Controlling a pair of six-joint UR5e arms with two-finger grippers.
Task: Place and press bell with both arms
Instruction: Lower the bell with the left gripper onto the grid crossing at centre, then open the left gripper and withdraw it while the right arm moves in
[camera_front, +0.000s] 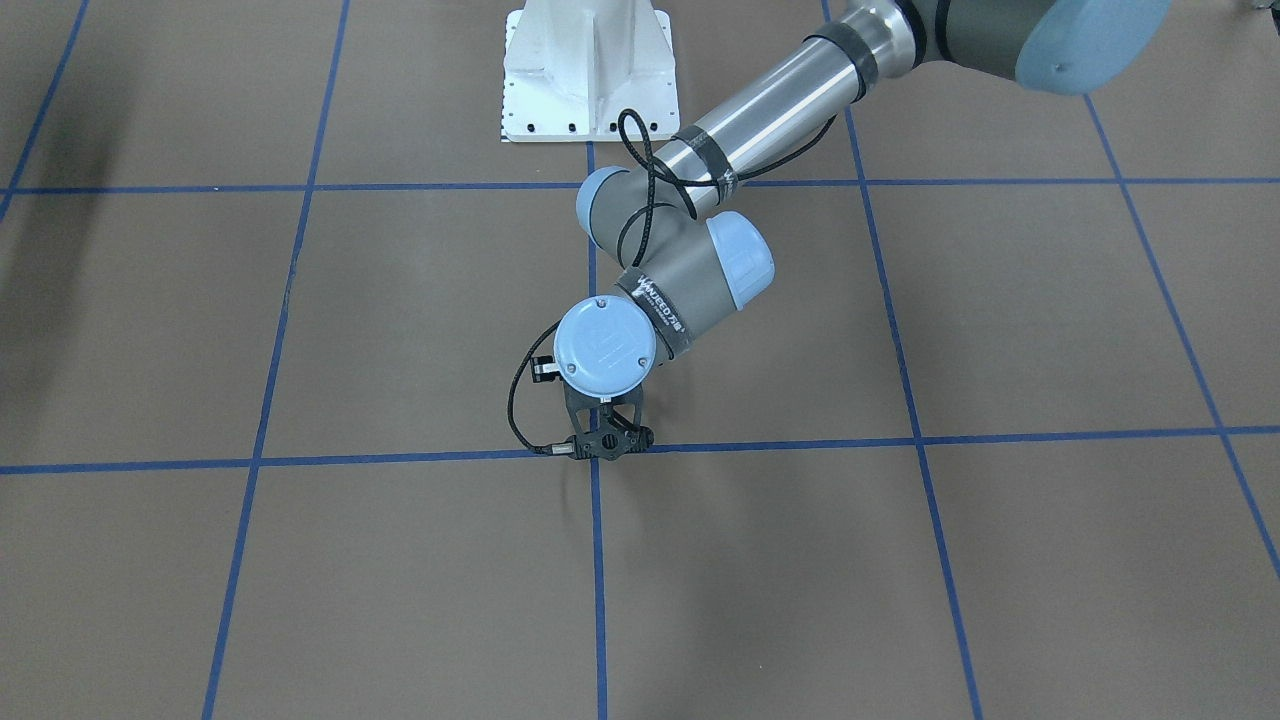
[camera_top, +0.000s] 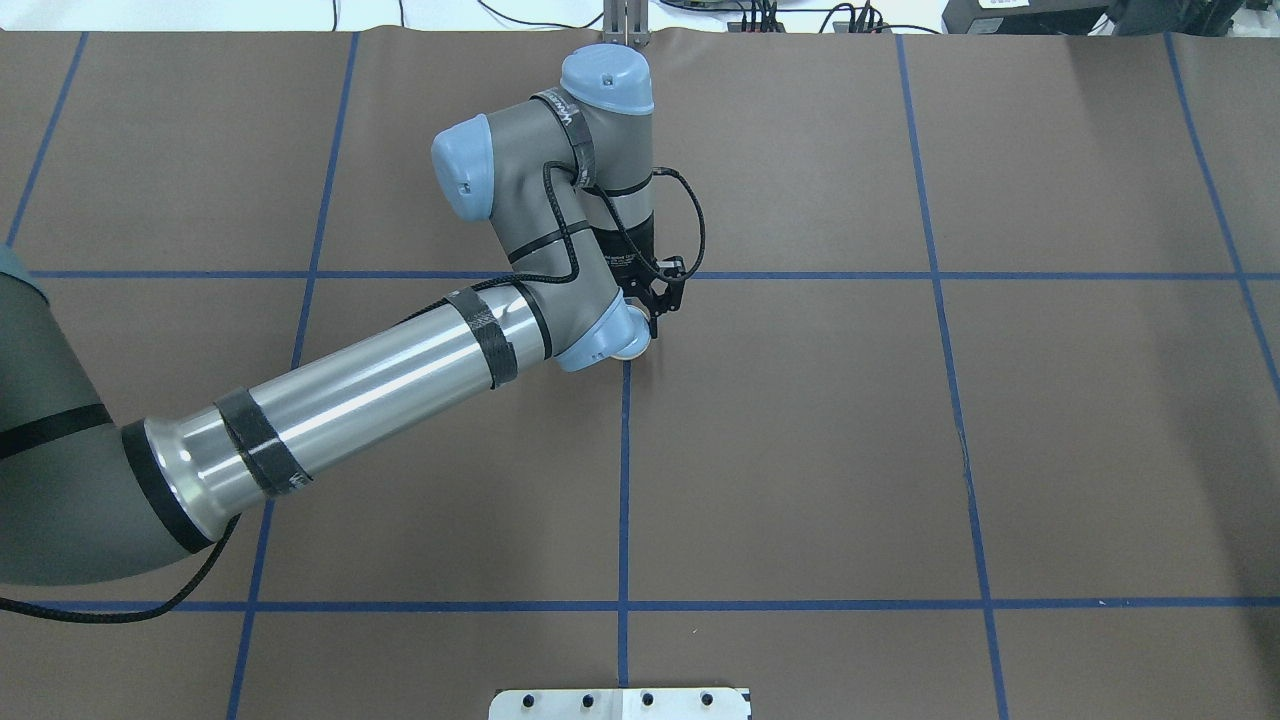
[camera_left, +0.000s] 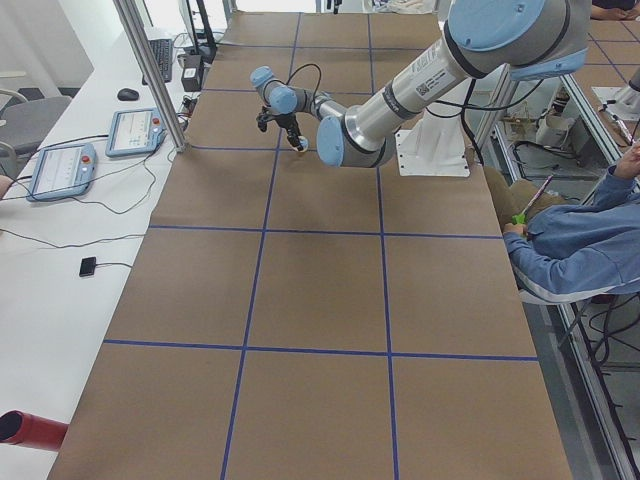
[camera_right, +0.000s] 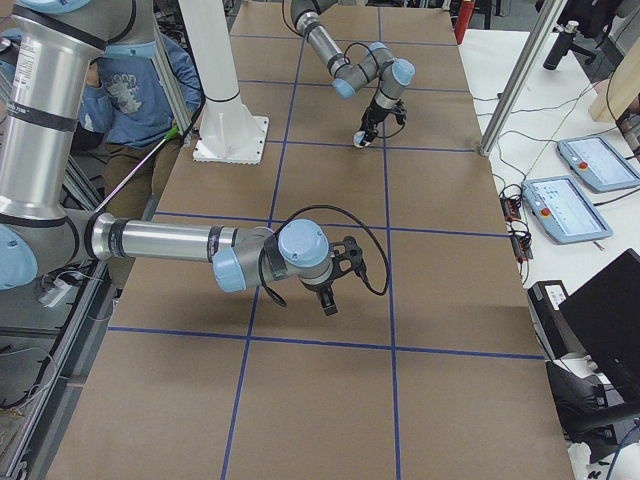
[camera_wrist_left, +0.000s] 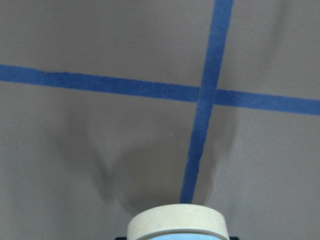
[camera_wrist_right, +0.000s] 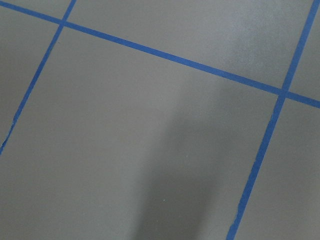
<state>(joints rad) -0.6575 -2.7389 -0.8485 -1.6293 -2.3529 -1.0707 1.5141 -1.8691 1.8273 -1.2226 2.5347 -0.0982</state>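
My left arm (camera_top: 380, 370) reaches in from the left to the table's middle. Its gripper (camera_top: 648, 330) points down at a crossing of blue tape lines and is shut on the bell (camera_top: 635, 347). The bell's cream base ring (camera_wrist_left: 177, 222) fills the bottom of the left wrist view, just above the brown table. The bell also shows small in the left side view (camera_left: 301, 146) and the right side view (camera_right: 362, 140). In the front view the left gripper (camera_front: 605, 447) hides it. My right gripper (camera_right: 328, 300) shows only in the right side view, well above the table; I cannot tell whether it is open.
The white pedestal base (camera_front: 590, 70) stands at the robot's edge of the table. A seated person in blue (camera_left: 570, 250) is beside the table. Two teach pendants (camera_left: 65, 170) lie on the side bench. Blue tape lines (camera_top: 623, 480) grid the brown table.
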